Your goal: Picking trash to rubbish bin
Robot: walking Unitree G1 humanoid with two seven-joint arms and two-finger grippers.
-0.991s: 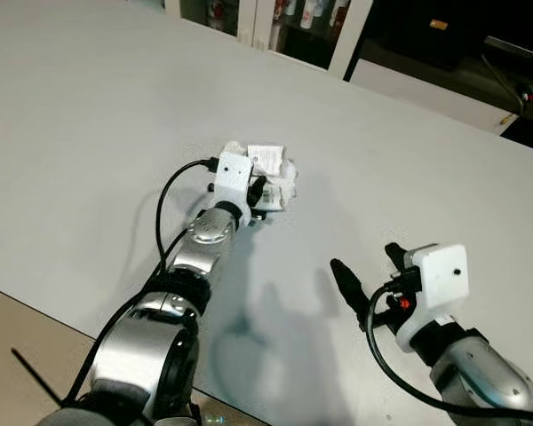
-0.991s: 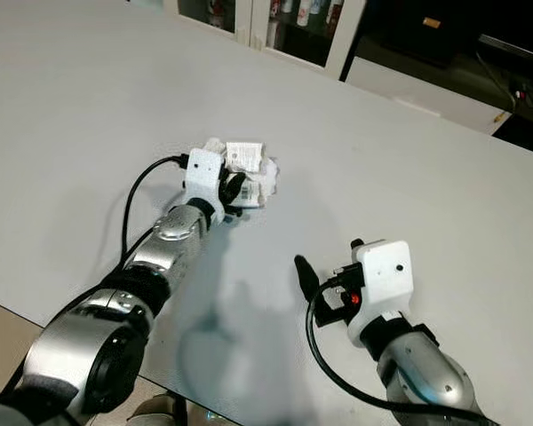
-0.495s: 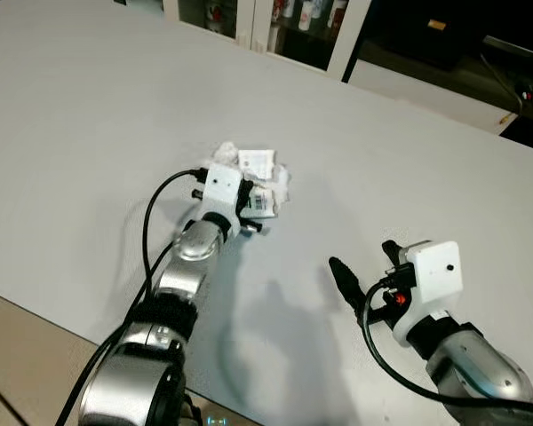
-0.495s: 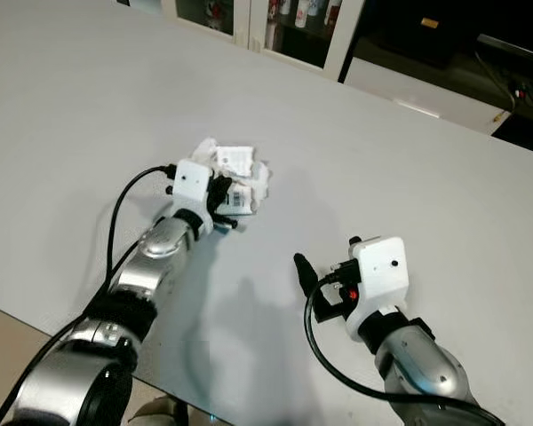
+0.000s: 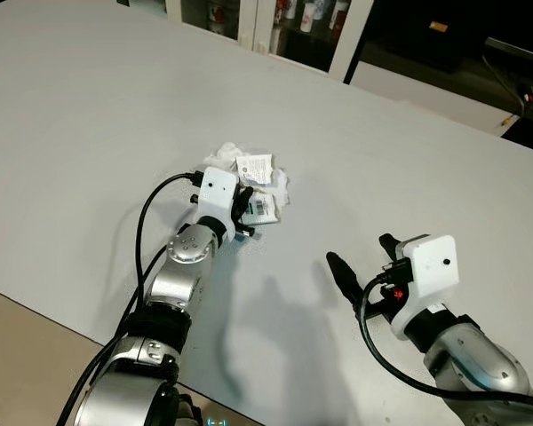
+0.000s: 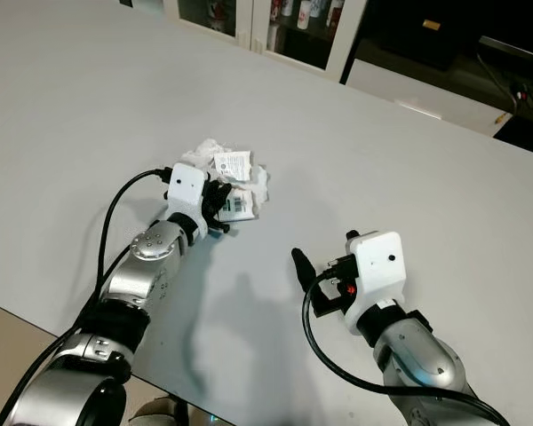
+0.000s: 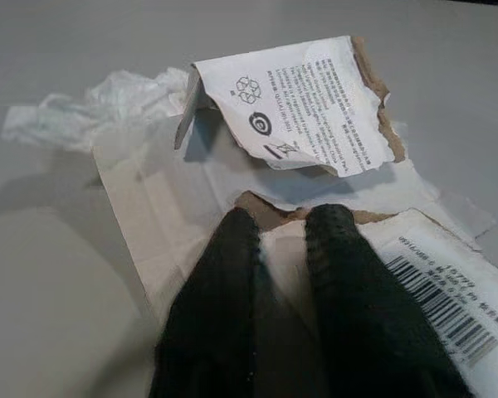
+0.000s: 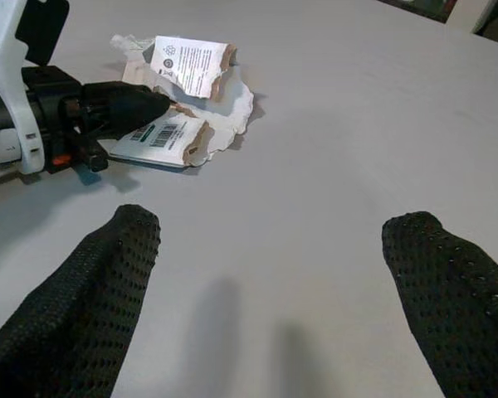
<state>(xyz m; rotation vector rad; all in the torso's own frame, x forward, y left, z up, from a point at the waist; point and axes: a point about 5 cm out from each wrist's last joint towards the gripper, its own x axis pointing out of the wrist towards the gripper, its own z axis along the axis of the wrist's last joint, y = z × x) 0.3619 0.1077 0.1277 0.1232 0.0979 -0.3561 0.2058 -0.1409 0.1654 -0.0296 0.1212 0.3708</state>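
Observation:
A pile of trash (image 5: 256, 174) lies mid-table: crumpled white tissue, torn brown-edged cardboard and a printed label (image 7: 303, 99). A flat piece with a barcode (image 7: 448, 298) sticks out of the pile. My left gripper (image 5: 246, 207) reaches into the near side of the pile. In the left wrist view its black fingers (image 7: 232, 274) are partly closed, with a gap between them, at the torn cardboard edge. My right gripper (image 5: 362, 259) hovers low over bare table to the right of the pile, open, with nothing between its fingers (image 8: 91, 298). The trash (image 8: 183, 91) lies well ahead of it.
The white table (image 5: 89, 106) stretches wide to the left and far side. Its near edge runs diagonally at lower left, with tan floor (image 5: 18, 346) below. A white cabinet with bottles (image 5: 284, 22) and dark furniture (image 5: 453, 44) stand behind the table.
My left gripper has drawn back to the left and toward me, dragging the trash a short way. The barcode piece now shows beside its fingers. The right gripper barely moved.

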